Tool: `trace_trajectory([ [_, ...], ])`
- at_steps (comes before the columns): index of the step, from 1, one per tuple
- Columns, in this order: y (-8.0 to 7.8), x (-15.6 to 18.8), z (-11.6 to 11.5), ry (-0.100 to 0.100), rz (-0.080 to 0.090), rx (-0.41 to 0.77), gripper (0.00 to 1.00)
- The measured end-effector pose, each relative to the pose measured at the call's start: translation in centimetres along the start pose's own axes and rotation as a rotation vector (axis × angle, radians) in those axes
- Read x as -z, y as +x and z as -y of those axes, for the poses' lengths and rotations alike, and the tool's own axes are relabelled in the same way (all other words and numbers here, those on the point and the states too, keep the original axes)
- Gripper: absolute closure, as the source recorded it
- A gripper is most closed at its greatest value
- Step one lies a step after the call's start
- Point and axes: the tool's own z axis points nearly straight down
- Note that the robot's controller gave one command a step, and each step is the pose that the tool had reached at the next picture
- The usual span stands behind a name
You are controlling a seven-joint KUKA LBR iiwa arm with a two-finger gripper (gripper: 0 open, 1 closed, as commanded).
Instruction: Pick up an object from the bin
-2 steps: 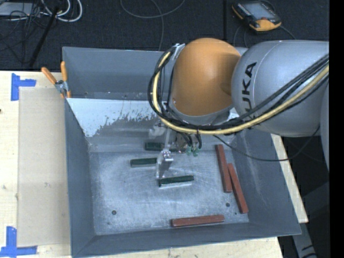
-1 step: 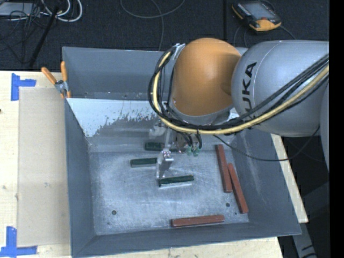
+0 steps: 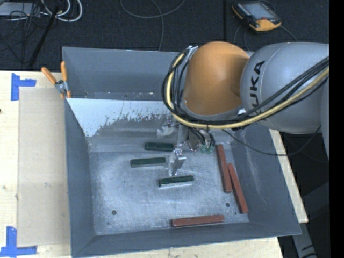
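Scratched grey bin [image 3: 118,192] (black floor [image 3: 161,20] behind)

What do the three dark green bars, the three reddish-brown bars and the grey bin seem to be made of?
Dark green flat bars: probably plastic or painted metal; even dark colour, pale glints along edges.
Reddish-brown flat bars: likely wood or matte plastic; dull, no shine.
Grey bin: sheet metal, scuffed bare finish with bright scratches.
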Motion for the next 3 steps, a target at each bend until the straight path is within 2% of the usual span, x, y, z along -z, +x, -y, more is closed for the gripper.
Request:
trace_trajectory([
  [1, 5.2, -6.5, 1.7, 0.001, 0.0, 0.052, 0.0],
  [2, 1.7, -12.0, 2.9, 0.0, 0.006, 0.151, 1.0],
  [3, 1.7, -12.0, 2.9, -0.001, 0.006, 0.15, 1.0],
])
